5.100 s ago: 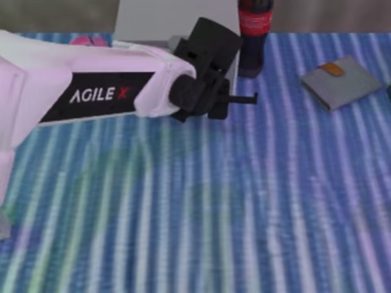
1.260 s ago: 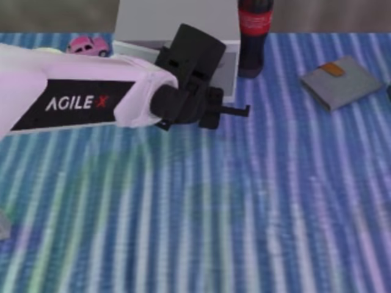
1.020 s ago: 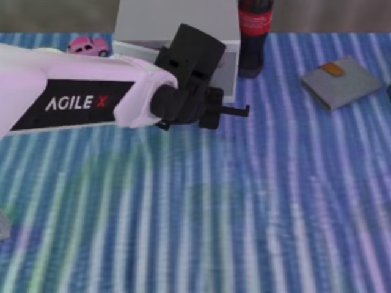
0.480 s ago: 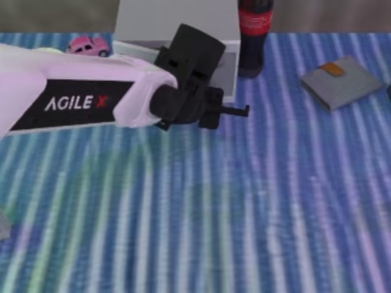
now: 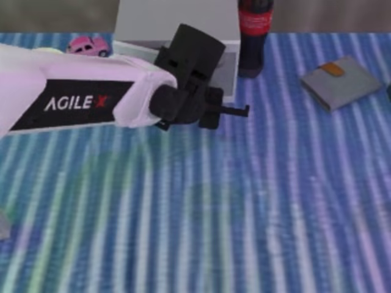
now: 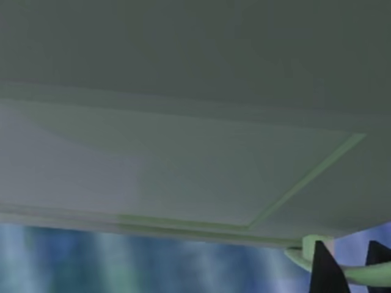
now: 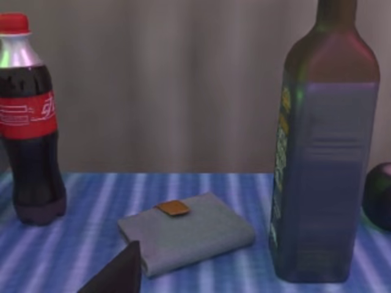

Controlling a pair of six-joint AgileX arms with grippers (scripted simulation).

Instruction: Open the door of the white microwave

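Note:
The white microwave [image 5: 177, 18] stands at the back of the table. Its door [image 5: 228, 67] is swung out a little from the front, and its grey window fills the left wrist view [image 6: 183, 165]. My left gripper [image 5: 241, 110] reaches in from the left in front of the door. In the left wrist view the left gripper [image 6: 351, 268] is shut on the door's pale handle [image 6: 311, 247], one dark tip on each side of it. My right arm is out of the top view. Only a dark part of the right gripper [image 7: 119, 274] shows in its wrist view.
A cola bottle [image 5: 254, 30] stands right of the microwave, and a grey wallet [image 5: 341, 82] lies farther right. A pink toy car [image 5: 88, 45] sits left of the microwave. In the right wrist view a tall dark bottle [image 7: 324, 152] and a dark round object [image 7: 380, 195] stand near.
Since five seconds ago my left arm has pulled back to the left and the door has swung out, uncovering the pink car. Nothing has moved in the last second.

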